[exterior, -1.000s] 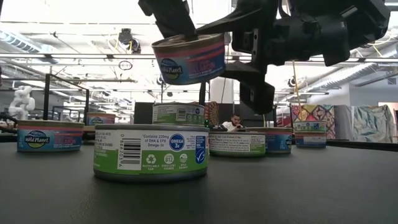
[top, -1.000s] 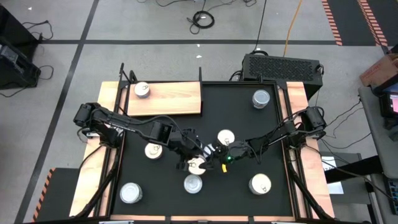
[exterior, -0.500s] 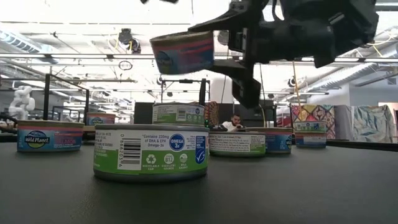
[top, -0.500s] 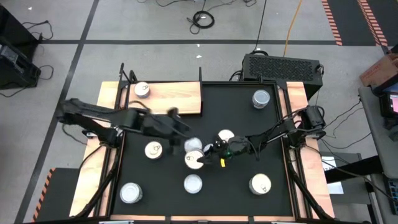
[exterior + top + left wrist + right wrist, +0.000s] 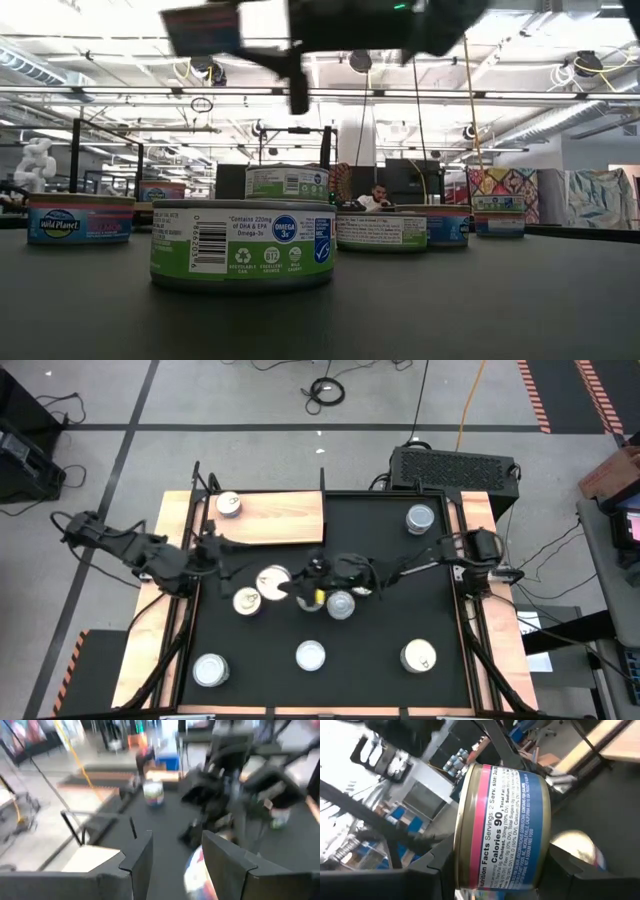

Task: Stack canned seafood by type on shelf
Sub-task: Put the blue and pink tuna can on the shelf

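My right gripper (image 5: 282,582) reaches in from the table's right and is shut on a can of seafood (image 5: 272,578) with a pink and blue label (image 5: 510,830), high above the black mat left of centre. In the low view that can (image 5: 205,28) is at the top. My left gripper (image 5: 222,546) is drawn back toward the table's left edge, near the shelf's front edge. Its fingers (image 5: 137,862) stand open with nothing between them. The light wooden shelf (image 5: 275,520) lies at the far left, and one can (image 5: 228,505) stands on its left end. My right gripper pinches the can's flat ends between its two fingers, one on the top and one on the bottom. The fingers lie about level and come from the table's right. The can is lifted clear of the table, its top facing up.
Several cans stand on the black mat: two under the held one (image 5: 340,603) (image 5: 247,600), three along the near edge (image 5: 310,655) (image 5: 210,670) (image 5: 418,655), one at the far right (image 5: 420,518). A green-labelled can (image 5: 243,245) is closest in the low view.
My left gripper has let go of the can and pulled back toward the table's left edge, rising and levelling out. My right gripper, still shut on the can, has carried it up and toward the table's left and far side.
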Motion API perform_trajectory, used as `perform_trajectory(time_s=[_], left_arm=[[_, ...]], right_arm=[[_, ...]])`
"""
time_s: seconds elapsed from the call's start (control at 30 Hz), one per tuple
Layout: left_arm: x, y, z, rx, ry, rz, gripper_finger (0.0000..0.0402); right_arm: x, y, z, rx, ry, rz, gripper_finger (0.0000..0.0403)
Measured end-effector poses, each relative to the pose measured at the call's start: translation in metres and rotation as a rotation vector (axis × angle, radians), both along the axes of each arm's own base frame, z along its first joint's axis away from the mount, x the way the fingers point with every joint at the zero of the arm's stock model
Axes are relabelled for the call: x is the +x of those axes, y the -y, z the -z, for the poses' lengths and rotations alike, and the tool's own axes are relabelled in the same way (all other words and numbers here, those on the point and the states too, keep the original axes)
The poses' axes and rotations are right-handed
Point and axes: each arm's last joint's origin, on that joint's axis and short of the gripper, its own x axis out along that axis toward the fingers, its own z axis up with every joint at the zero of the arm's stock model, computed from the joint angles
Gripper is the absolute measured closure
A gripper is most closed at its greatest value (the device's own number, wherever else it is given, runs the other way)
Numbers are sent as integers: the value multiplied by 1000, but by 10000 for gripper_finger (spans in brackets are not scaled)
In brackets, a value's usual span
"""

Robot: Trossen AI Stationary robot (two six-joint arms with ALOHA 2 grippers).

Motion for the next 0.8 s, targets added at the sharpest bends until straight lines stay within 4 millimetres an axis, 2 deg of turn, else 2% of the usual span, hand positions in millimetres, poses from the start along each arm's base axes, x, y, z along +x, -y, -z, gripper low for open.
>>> perform_trajectory(time_s=[0.2,0.3,0.47,0.63,0.8], left_arm=[[-27,-9,29,90,117,-80,230],[-43,-19,29,101,163,-167,230],[-61,-27,25,60,232,-108,230],[-65,-28,24,68,247,-52,230],[-64,-26,25,87,233,-25,230]], right_arm=[[53,28,9,66,-56,40,218],[76,41,14,77,-58,61,218],[110,64,22,76,-79,85,218],[133,87,31,57,-118,117,218],[141,114,32,86,-118,167,218]])
